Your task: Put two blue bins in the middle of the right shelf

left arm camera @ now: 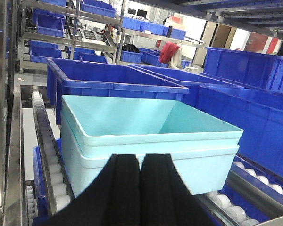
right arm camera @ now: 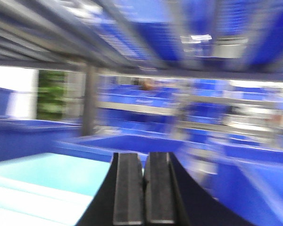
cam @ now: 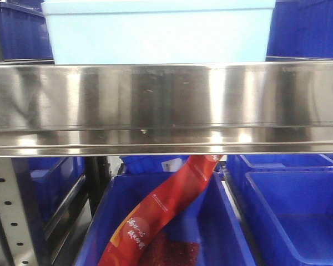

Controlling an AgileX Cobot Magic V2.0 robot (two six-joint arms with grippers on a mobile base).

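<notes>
Pale bins [left arm camera: 151,141]: nested one inside the other, centre of the left wrist frame, set on a roller shelf [left arm camera: 47,146], so both can be carried as one
Left pincer [left arm camera: 140,188]: pressed together, nothing held; seen bottom centre, just before the bins' near wall
Right pincer [right arm camera: 144,195]: pressed together, empty; view blurred

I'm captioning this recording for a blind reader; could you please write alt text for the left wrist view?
Two pale blue bins, one nested inside the other, sit on a roller shelf just ahead of the left gripper, whose black fingers are pressed together. Dark blue bins stand behind and to the right, with more shelving beyond.
</notes>
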